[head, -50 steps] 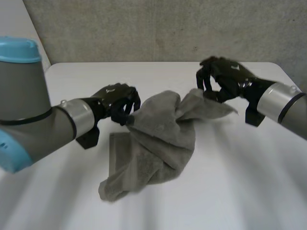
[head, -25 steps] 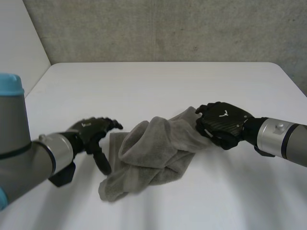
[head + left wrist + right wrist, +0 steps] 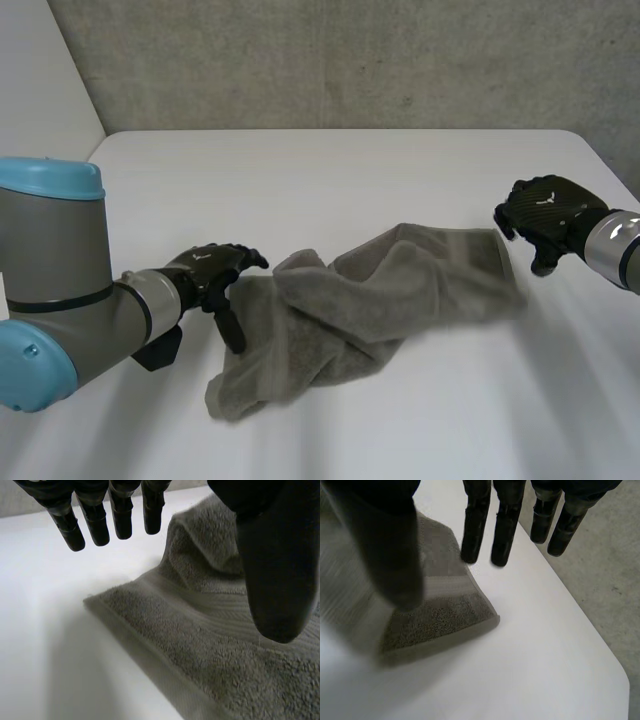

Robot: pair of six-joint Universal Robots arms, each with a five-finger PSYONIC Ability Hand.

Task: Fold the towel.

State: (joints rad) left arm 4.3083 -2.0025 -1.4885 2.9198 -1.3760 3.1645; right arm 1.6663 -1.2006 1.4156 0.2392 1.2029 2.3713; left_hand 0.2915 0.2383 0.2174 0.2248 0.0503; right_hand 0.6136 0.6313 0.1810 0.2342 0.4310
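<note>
A grey towel point(image 3: 380, 300) lies crumpled on the white table point(image 3: 330, 180), bunched at its left and drawn out flatter toward the right. My left hand point(image 3: 208, 272) hovers at the towel's left edge with fingers straight and thumb pointing down, holding nothing. In the left wrist view its fingers point(image 3: 95, 515) hang over bare table beside a towel corner point(image 3: 200, 645). My right hand point(image 3: 545, 212) is open just right of the towel's far right corner. In the right wrist view that corner point(image 3: 440, 615) lies flat below the spread fingers point(image 3: 475, 525) and thumb.
The table's right edge point(image 3: 580, 615) runs close beside my right hand, with grey floor point(image 3: 605, 580) beyond it. A grey wall point(image 3: 350, 60) stands behind the table. Bare tabletop lies in front of the towel and behind it.
My right hand has let go of the towel and moved right, leaving the right part stretched out on the table. My left hand released earlier and now rests open at the left edge.
</note>
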